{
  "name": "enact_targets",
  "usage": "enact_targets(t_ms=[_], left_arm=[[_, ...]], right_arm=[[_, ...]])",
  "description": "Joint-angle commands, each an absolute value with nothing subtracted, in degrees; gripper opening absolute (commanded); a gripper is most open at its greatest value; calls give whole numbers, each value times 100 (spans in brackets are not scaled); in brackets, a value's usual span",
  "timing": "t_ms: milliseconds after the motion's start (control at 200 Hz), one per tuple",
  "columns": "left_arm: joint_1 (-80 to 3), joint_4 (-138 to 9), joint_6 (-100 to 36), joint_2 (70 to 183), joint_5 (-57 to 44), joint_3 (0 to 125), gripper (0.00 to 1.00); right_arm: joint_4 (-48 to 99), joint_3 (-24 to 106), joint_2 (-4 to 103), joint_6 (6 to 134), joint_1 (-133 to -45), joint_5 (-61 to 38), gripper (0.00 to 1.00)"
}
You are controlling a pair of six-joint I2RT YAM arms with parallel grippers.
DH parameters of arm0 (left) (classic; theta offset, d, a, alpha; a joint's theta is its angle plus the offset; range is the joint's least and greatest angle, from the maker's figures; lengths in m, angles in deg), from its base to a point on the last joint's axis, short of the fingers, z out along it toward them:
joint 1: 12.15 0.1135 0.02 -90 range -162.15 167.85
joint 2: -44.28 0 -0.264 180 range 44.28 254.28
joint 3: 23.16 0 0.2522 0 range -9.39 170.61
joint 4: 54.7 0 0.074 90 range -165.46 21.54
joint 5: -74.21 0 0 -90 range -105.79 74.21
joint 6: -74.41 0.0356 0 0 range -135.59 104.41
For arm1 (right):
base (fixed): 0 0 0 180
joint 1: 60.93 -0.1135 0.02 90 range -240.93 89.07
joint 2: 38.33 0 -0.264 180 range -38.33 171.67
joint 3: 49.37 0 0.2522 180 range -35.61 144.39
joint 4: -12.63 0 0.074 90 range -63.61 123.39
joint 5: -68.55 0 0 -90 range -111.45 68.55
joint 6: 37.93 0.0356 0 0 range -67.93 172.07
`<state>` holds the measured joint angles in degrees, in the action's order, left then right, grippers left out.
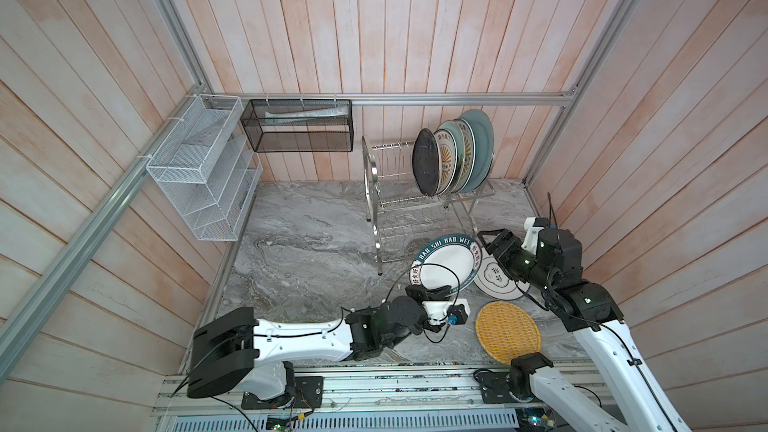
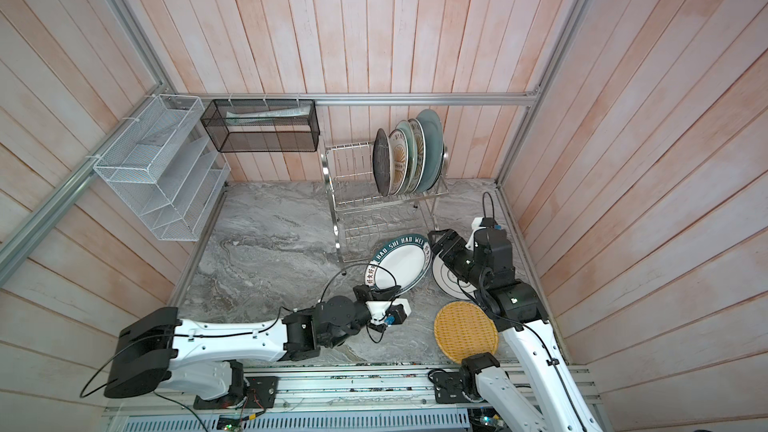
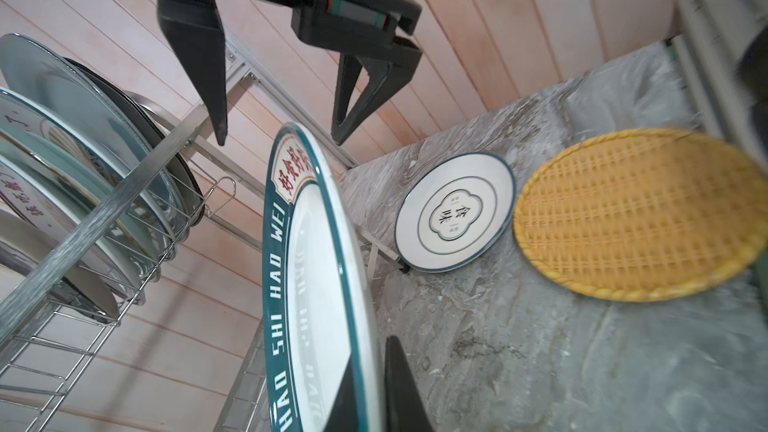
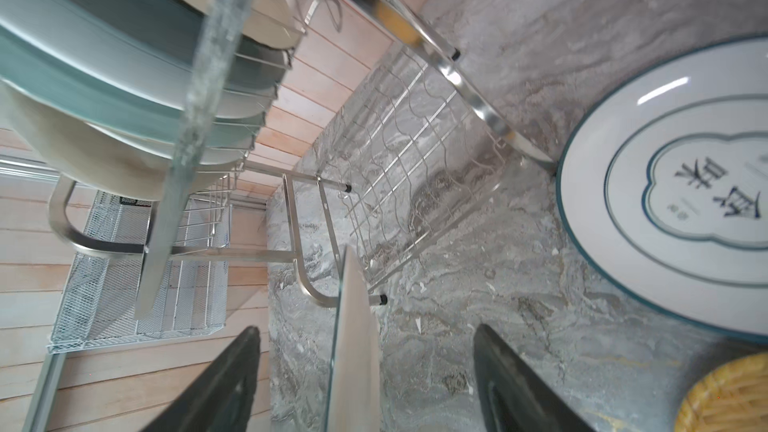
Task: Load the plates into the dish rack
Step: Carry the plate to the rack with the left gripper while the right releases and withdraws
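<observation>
A white lettered plate (image 1: pixel 446 261) (image 2: pixel 399 263) with a teal rim stands tilted on edge above the counter, in front of the dish rack (image 1: pixel 415 218) (image 2: pixel 374 209). My left gripper (image 1: pixel 432 292) (image 3: pixel 370 363) is shut on its near rim. My right gripper (image 1: pixel 484 243) (image 4: pixel 365 328) is open, its fingers standing wide on either side of the plate's far edge (image 4: pixel 353 347) without touching it. Several plates (image 1: pixel 453 155) stand in the rack's upper tier. A second white lettered plate (image 1: pixel 496 280) (image 3: pixel 453 214) and a yellow woven plate (image 1: pixel 508 332) (image 3: pixel 640 214) lie flat on the counter.
A white mesh organiser (image 1: pixel 203 168) and a black mesh basket (image 1: pixel 299 126) hang on the walls at the back left. The rack's lower tier (image 4: pixel 415 151) holds no plates. Grey marble counter (image 1: pixel 303 251) stretches to the left of the rack.
</observation>
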<state>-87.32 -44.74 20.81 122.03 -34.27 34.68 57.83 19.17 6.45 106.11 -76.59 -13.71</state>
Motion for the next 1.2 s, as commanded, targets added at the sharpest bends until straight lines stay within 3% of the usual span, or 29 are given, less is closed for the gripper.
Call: enact_targets(t_ms=[0, 165, 370, 635, 865, 1195], left_arm=[[-8780, -5416, 1078, 11321, -2553, 3392, 0], [-8782, -6165, -170, 10118, -1663, 3413, 0], [-8791, -5747, -1225, 9389, -1212, 3856, 0], [-8789, -5152, -1523, 10247, -2311, 5451, 0], [-8742, -4188, -1088, 11174, -4127, 6324, 0], [-7312, -4821, -2676, 12382, -4190, 7562, 0]], right_arm=[[5486, 2063, 467, 9883, -7675, -1924, 91], [5223, 1780, 79, 9301, -7668, -2156, 96], [4816, 1236, -420, 8767, -7667, -2245, 98], [3870, 438, -866, 8362, -7666, -1515, 98], [3399, -247, -1223, 8204, -7670, -1167, 98], [3424, -404, -1503, 8167, -7675, -497, 98]])
